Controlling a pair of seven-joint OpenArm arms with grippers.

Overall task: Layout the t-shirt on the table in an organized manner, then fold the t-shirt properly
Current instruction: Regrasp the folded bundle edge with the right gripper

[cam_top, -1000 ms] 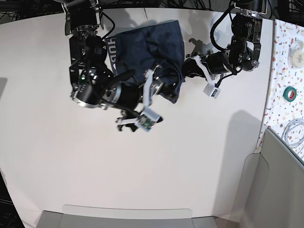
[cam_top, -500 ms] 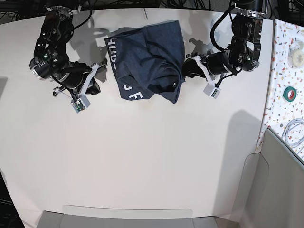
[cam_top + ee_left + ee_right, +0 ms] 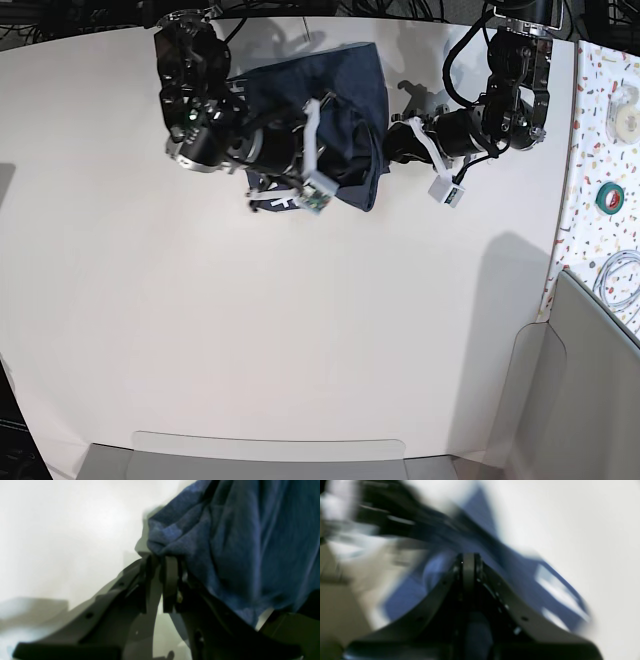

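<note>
Over t-shirt point(image 3: 340, 110), right arm point(image 3: 215, 140) outstretched

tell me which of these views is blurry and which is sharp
Right wrist view: heavy motion smear, the t-shirt just blue streaks. Left wrist view: soft focus, table washed out by glare, cloth weave partly readable. Base view: sharpest, with soft arm shadows on the table.

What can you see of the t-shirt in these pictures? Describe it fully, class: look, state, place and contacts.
The t-shirt is dark navy, heathered blue up close, a soft knit cloth with white lettering. It lies crumpled, not spread out, near the far edge of the off-white table. The left gripper pinches a bunched edge on its side. The right gripper is shut above the cloth; that view is too blurred to show any hold.
</note>
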